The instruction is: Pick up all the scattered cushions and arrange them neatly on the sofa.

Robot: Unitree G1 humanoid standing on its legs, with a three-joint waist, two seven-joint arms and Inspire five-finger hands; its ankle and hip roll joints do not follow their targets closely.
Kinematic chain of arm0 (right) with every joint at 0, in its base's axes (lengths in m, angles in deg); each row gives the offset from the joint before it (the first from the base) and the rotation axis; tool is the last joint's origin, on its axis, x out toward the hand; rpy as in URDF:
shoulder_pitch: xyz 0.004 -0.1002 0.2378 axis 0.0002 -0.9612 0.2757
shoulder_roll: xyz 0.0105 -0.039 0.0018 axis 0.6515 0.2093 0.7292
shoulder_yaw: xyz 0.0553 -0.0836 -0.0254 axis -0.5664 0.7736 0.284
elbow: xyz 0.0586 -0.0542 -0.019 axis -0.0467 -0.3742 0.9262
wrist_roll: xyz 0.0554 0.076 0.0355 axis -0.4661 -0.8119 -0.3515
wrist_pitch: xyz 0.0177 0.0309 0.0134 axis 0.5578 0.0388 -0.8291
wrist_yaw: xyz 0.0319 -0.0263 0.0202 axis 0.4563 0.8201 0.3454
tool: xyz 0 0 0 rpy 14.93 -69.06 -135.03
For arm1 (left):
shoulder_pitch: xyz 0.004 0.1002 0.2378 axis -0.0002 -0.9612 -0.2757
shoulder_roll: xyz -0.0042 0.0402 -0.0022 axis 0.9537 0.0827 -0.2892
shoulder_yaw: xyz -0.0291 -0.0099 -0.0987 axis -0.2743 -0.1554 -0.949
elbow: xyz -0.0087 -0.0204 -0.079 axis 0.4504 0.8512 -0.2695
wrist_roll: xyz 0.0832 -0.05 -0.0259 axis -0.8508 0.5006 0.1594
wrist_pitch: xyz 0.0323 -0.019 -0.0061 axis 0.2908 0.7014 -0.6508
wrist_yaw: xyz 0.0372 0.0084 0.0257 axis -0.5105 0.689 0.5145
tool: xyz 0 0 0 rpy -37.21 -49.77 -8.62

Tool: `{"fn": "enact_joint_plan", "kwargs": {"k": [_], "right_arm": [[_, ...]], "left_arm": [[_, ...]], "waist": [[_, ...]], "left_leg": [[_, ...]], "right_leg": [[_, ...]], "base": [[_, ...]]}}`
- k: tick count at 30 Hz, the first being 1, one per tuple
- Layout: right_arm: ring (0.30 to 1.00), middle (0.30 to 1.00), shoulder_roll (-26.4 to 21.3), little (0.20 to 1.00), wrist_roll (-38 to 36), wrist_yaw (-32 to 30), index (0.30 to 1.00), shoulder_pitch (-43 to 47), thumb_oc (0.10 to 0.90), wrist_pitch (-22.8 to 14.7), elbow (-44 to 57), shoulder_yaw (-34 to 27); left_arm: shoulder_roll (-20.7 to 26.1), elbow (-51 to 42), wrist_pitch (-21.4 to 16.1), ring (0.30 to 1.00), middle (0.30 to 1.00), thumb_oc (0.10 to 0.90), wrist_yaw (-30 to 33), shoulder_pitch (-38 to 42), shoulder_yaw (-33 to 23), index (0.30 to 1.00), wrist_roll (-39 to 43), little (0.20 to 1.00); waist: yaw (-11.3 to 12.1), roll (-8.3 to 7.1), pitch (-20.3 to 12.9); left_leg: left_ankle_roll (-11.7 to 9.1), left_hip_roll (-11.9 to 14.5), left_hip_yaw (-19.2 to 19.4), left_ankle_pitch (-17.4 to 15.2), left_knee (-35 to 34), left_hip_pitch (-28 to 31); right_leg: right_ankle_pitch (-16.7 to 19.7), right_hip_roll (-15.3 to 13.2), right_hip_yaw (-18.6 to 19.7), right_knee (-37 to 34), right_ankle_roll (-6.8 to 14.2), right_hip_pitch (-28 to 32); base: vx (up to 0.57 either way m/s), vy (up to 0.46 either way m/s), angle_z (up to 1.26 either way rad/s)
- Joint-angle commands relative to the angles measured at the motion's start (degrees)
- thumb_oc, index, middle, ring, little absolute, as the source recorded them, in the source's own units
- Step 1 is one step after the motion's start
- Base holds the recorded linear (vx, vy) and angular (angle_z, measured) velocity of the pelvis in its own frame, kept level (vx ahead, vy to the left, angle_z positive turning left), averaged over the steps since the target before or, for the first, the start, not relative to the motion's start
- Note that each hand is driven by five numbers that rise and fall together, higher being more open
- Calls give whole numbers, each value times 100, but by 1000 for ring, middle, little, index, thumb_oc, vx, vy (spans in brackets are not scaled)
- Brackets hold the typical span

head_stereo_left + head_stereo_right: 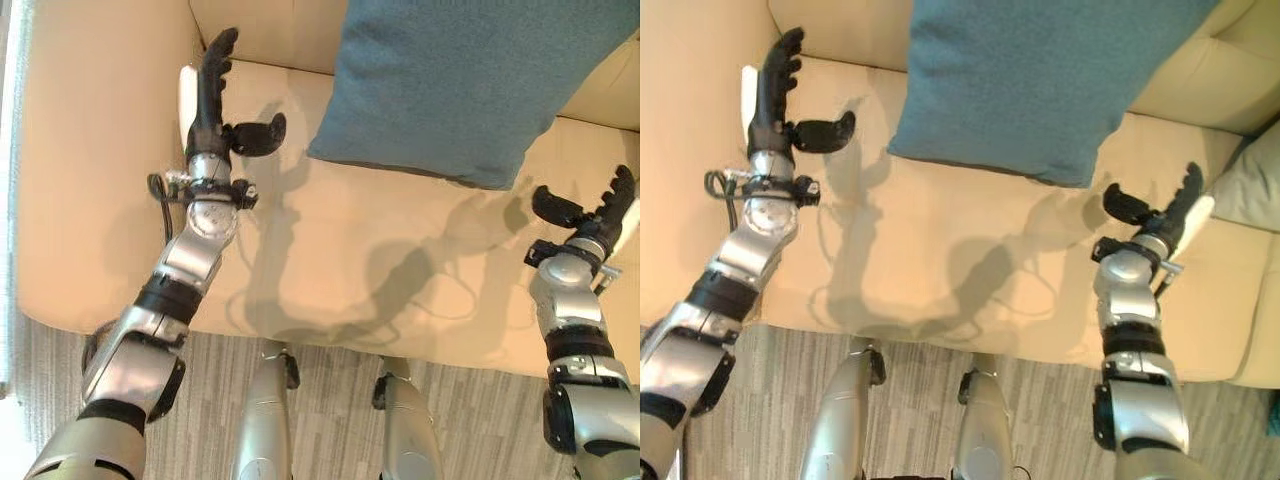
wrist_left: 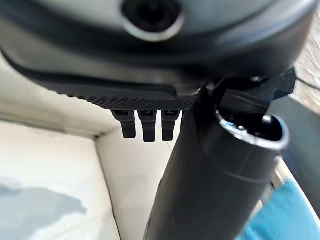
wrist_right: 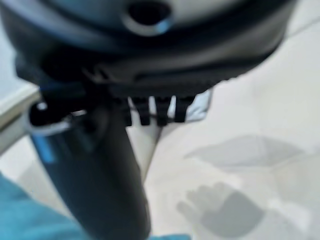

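Sofa: cream, smooth and leather-like, with a broad flat seat, a rounded arm on the robot's left and a padded back; seams divide the seat from the arm and back, and soft shadows of the arms fall across the seat.
Floor: grey, streaked in short woven-looking stripes, in front of the sofa's front edge.
Teal cushion: large, square-cornered, in a matte, finely textured fabric with a dark seam along its lower edge; it stands tilted, its upper part leaning on the sofa's back and its lower edge resting on the seat, between the two hands and touching neither.
Grey cushion: pale grey cloth, only a corner of it in sight at the right end of the sofa, just beside the right hand; whether they touch cannot be told.
Left hand: dark, over the seat near the sofa's left arm, fingers straight and pointing toward the back, thumb spread sideways toward the teal cushion, nothing in its grasp.
Right hand: dark, over the right part of the seat, to the right of the teal cushion's lower right corner, fingers extended and thumb held apart, holding nothing.
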Motion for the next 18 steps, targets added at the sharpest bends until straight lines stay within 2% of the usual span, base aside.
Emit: {"fn": "enact_joint_plan", "kwargs": {"k": [1, 2, 4, 5, 6, 7, 9, 10, 11, 12, 13, 14, 16, 17, 18], "right_arm": [[900, 900, -472, 900, -39, 4, 900, -457, 800, -589, 667, -248], [900, 900, -258, 900, 200, 329, 900, -1253, 800, -508, 1071, -364], [900, 900, -110, 900, 440, 372, 900, -1654, 800, -464, 1284, -382], [900, 900, 54, 900, 576, 651, 900, -2193, 800, -474, 1470, -477], [900, 900, 79, 900, 590, 659, 900, -2281, 800, -456, 1526, -462], [900, 900, 182, 900, 582, 799, 900, -2552, 800, -446, 1599, -539], [900, 900, 577, 900, 721, 1130, 900, -3249, 800, -421, 1619, -508], [900, 900, 581, 900, 723, 1130, 900, -3266, 800, -418, 1631, -500], [900, 900, 649, 900, 770, 1243, 900, -3415, 800, -424, 1614, -487], [900, 900, 677, 900, 798, 1384, 900, -3581, 800, -399, 1535, -405], [900, 900, 716, 900, 805, 1429, 900, -3598, 800, -376, 1480, -339], [900, 900, 702, 900, 740, 1421, 900, -3578, 800, -374, 1330, -296], [900, 900, 717, 900, 626, 1472, 900, -3576, 800, -379, 1255, -237], [900, 900, 699, 900, 584, 1424, 900, -3551, 800, -401, 1137, -241], [900, 900, 670, 900, 490, 1404, 900, -3526, 800, -398, 993, -248]], "left_arm": [[-238, -423, -420, 900, 900, 800, -93, -18, -331, 900, -22, 900], [-229, -656, -497, 900, 900, 800, -177, -580, -618, 900, 183, 900], [-226, -822, -540, 900, 900, 800, -313, -1012, -741, 900, 341, 900], [-205, -961, -598, 900, 900, 800, -549, -1794, -1019, 900, 502, 900], [-197, -1028, -585, 900, 900, 800, -572, -1915, -1039, 900, 513, 900], [-226, -1080, -658, 900, 900, 800, -731, -2378, -1185, 900, 793, 900], [-402, -1138, -627, 900, 900, 800, -1028, -3731, -1593, 900, 997, 900], [-402, -1157, -622, 900, 900, 800, -1031, -3761, -1602, 900, 998, 900], [-452, -1084, -561, 900, 900, 800, -1053, -4086, -1744, 900, 931, 900], [-516, -953, -453, 900, 900, 800, -1069, -4687, -1901, 900, 768, 900], [-583, -821, -393, 900, 900, 800, -1068, -4912, -1939, 900, 734, 900], [-692, -687, -360, 900, 900, 800, -1136, -5193, -2044, 900, 933, 900], [-862, -472, -271, 900, 900, 800, -1115, -5413, -2135, 900, 994, 900], [-927, -380, -253, 900, 900, 800, -1122, -5477, -2208, 900, 863, 900], [-1015, -198, -229, 900, 900, 800, -1116, -5615, -2260, 900, 650, 900]], "waist": [[120, 262, -855], [74, 252, -872], [80, 239, -969], [104, 245, -1049], [86, 239, -1069], [105, 244, -1102], [166, 283, -1276], [156, 290, -1285], [209, 310, -1355], [311, 365, -1480], [401, 396, -1555], [499, 456, -1637], [613, 544, -1708], [626, 484, -1695], [639, 393, -1750]], "left_leg": [[-502, 254, -355, -837, 346, 143], [-505, 282, -335, -857, 365, 276], [-516, 304, -337, -861, 360, 395], [-523, 370, -346, -876, 371, 602], [-532, 374, -347, -883, 356, 664], [-549, 407, -356, -934, 387, 822], [-599, 588, -409, -868, 403, 1287], [-598, 593, -415, -826, 370, 1293], [-627, 673, -472, -753, 379, 1409], [-723, 843, -562, -471, 300, 1637], [-776, 947, -602, -248, 216, 1721], [-919, 1092, -696, 154, 23, 1795], [-1140, 1245, -783, 836, -167, 1726], [-1047, 1254, -537, 696, -153, 1767], [-850, 1188, -141, 320, 180, 1864]], "right_leg": [[-1190, -86, -89, 613, 253, 378], [-1266, -27, -108, 649, 225, 495], [-1317, 2, -112, 687, 198, 594], [-1470, 66, -146, 816, 144, 734], [-1496, 69, -149, 832, 137, 782], [-1645, 105, -162, 950, 97, 915], [-1999, 251, -282, 1301, -54, 1267], [-1966, 263, -289, 1277, -61, 1273], [-2081, 344, -332, 1395, -138, 1388], [-2243, 521, -451, 1550, -259, 1579], [-2335, 626, -532, 1573, -327, 1709], [-2422, 800, -618, 1453, -395, 1959], [-2381, 973, -756, 1195, -501, 2155], [-2360, 974, -896, 1035, -550, 2255], [-2204, 937, -1128, 791, -596, 2270]], "base": [[43, -103, -2], [28, -97, -1], [81, -87, 1], [104, -90, -3], [124, -130, -3], [84, -146, -5], [104, -232, 3], [78, -199, 8], [21, -225, 14], [47, -301, 13], [-39, -355, 17], [-86, -267, 23], [-202, -221, 37], [-437, -274, 48], [-533, -319, 57]]}}
